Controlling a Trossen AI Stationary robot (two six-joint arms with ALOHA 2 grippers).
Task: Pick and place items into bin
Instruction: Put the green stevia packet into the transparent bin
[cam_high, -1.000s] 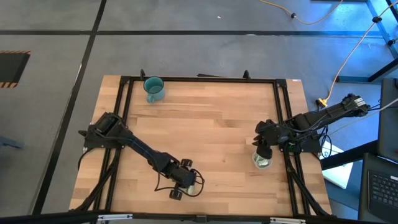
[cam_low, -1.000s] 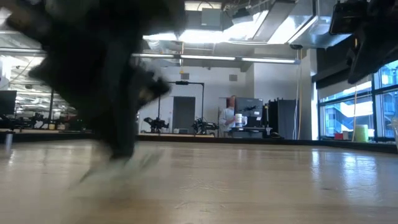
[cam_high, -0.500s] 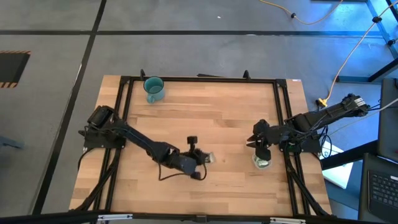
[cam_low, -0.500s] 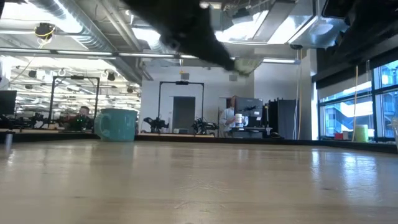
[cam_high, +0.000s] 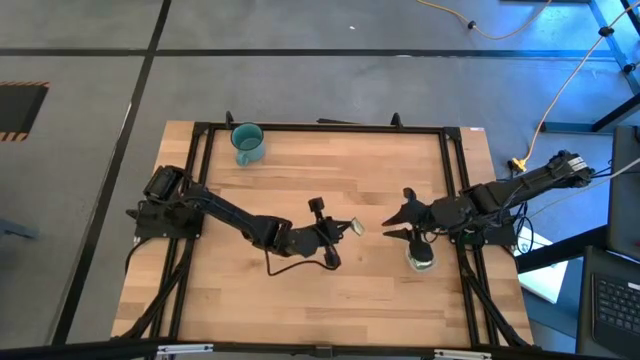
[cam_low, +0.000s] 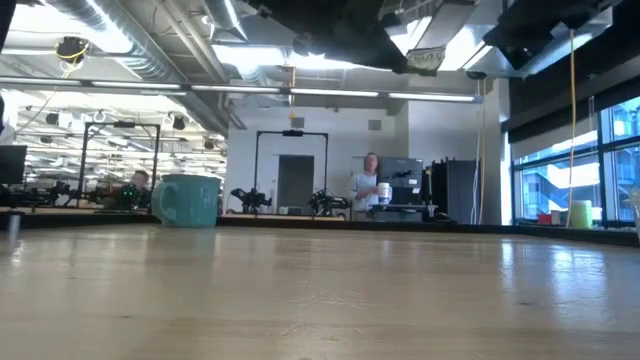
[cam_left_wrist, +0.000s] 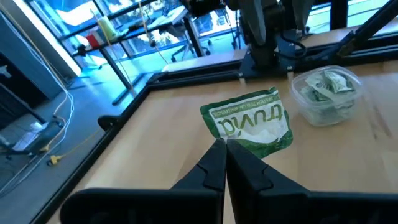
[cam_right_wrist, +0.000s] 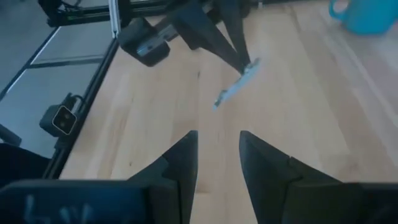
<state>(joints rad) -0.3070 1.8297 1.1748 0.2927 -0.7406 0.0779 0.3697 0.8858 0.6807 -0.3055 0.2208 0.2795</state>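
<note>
The left gripper (cam_high: 345, 229) is pinched tight on one corner of a green Truvia packet (cam_left_wrist: 252, 122), carrying it above the table (cam_high: 340, 180) toward the clear bin (cam_left_wrist: 324, 93), which sits near the right edge with packets already inside. The right gripper (cam_high: 393, 224) hangs with its fingers parted and empty, just beside that bin and right in the carrying path. That's the worry: a corner-only hold could let the packet swing or slip short of the rim, and the two grippers could clip each other over the bin.
</note>
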